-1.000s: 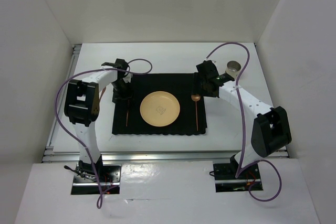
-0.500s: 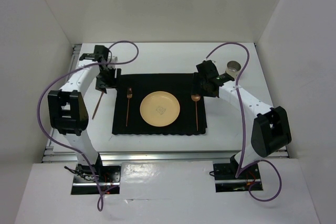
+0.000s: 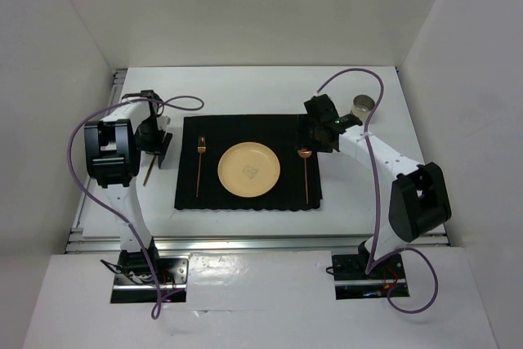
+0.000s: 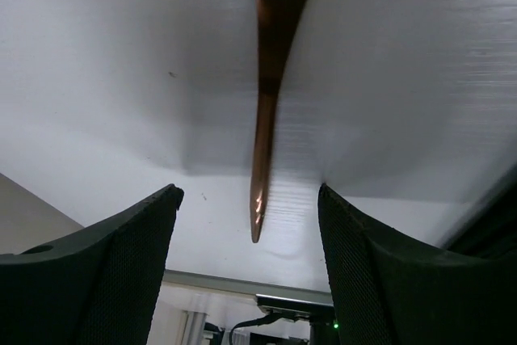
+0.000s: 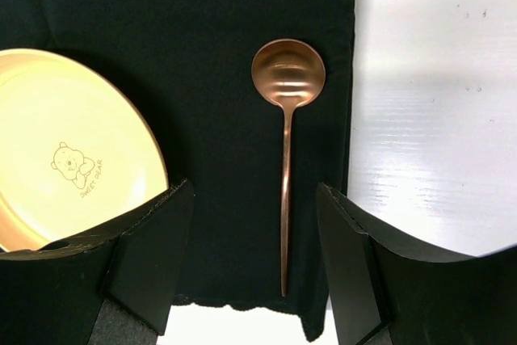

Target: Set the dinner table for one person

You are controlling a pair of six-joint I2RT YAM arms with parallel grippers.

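Left gripper [image 4: 248, 195]: jaws apart, nothing held, straddling the thin end of a copper utensil [image 4: 266, 103]. Utensil flat on the dinner table [image 3: 245, 87], near its left edge, just off the left border of the black placemat [image 3: 245, 124]. Probably the knife; blade not clear enough to confirm.

Right gripper [image 5: 254, 190]: jaws apart, empty, poised above the spoon [image 5: 287, 78], which lies on the right strip of the mat, bowl toward the far edge.

Plate [image 3: 249, 170] mid-mat, fork [image 3: 198, 165] just left of it, glass [image 3: 363, 105] on bare table toward the far right corner.

Step judged: pickup of the stray utensil, the one piece not yet on the mat.

For a clean grasp:
- Keep the handle centred between the pads and descend straight.
- Close across the narrow width, low enough to catch thin flat metal on a hard top.
- Lift level.
- Lay it on the mat parallel to the other cutlery, apart from the plate.
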